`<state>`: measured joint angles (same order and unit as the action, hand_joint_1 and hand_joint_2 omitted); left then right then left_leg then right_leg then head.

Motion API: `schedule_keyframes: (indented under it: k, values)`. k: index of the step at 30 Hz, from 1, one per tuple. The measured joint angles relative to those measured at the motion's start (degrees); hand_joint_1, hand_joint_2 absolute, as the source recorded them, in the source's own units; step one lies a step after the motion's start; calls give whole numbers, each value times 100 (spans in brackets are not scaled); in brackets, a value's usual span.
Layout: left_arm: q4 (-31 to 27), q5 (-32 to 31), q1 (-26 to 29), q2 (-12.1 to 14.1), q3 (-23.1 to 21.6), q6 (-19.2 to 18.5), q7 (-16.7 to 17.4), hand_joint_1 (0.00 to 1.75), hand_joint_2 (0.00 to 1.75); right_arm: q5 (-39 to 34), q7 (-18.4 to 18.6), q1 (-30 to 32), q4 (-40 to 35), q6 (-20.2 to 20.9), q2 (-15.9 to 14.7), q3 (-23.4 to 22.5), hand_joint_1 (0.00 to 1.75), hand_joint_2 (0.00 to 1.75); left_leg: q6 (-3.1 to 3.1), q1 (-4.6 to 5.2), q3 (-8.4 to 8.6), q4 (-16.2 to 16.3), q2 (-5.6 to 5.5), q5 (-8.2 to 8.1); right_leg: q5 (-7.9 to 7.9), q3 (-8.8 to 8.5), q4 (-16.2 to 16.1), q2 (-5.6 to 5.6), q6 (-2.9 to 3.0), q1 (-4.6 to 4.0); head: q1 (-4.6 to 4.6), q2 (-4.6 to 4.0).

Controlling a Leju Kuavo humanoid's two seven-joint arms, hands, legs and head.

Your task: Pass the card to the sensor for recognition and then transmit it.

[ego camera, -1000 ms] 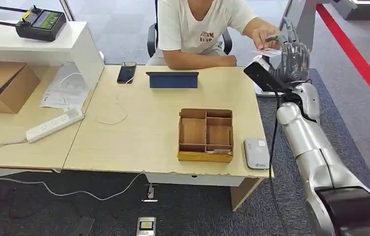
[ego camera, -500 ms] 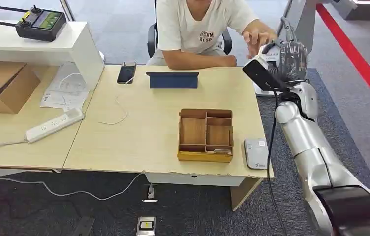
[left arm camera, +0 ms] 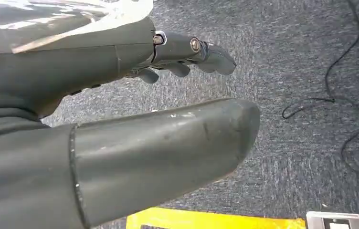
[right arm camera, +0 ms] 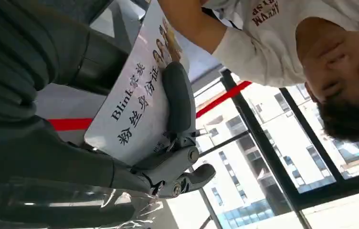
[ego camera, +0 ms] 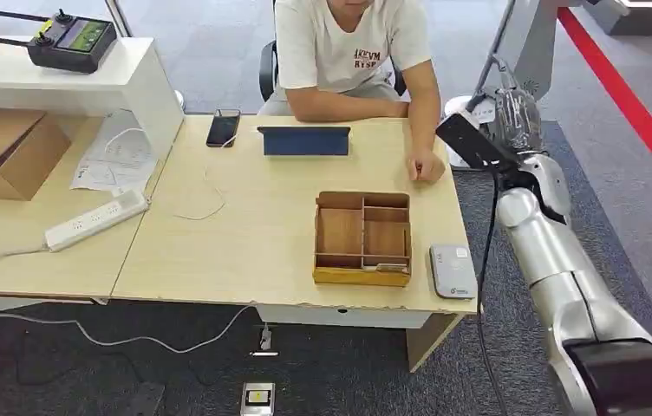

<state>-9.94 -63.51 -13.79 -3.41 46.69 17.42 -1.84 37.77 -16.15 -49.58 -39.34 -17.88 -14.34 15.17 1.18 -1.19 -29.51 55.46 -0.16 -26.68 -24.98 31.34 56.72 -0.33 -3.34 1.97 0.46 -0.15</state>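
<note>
The bench carries a wooden tray with a white sensor just beside it at the near right corner. A seated person rests a hand on the bench's far right edge. Beyond that edge, the raised right hand pinches the white printed card between thumb and fingers. The left hand hangs above carpet, fingers apart, holding nothing.

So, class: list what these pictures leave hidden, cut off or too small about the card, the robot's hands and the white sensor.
- White printed card: right hand covers part in the right wrist view; indistinguishable in the head view.
- Left hand: the left wrist view's edge cuts off its base.
- White rectangular sensor: markings too small, head view.
</note>
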Motion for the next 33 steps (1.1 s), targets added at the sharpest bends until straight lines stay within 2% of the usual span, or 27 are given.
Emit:
schedule_keyframes:
  k: [12, 19, 25, 33]
  values:
    - [0, 142, 107, 13, 0, 17, -55, 0, 0, -89, 461, 600, -651, 732, -651, 48, 175, 175, 1, 0, -1, -1, 1, -2, 0, 0, -1, 0, 0, 0, -2, 0]
    - [0, 188, 131, 35, 11, 11, -79, 0, 0, -68, 658, 865, -994, 1239, -907, 151, 175, 175, 1, 0, -2, -1, 1, -2, 0, 0, -1, 0, 0, 0, 0, 0]
    - [0, 221, 146, 42, 15, 9, -87, 0, 0, -70, 739, 1112, -1158, 1346, -986, 227, 175, 175, 1, 0, -2, -1, 1, -2, 0, 0, -1, 0, 0, 0, -2, 0]
    - [0, 221, 146, 42, 15, 9, -87, 0, 0, -72, 741, 1149, -1176, 1359, -999, 240, 175, 175, 1, 0, -3, -2, 1, -2, 0, 0, -1, 0, 0, 0, -2, 0]
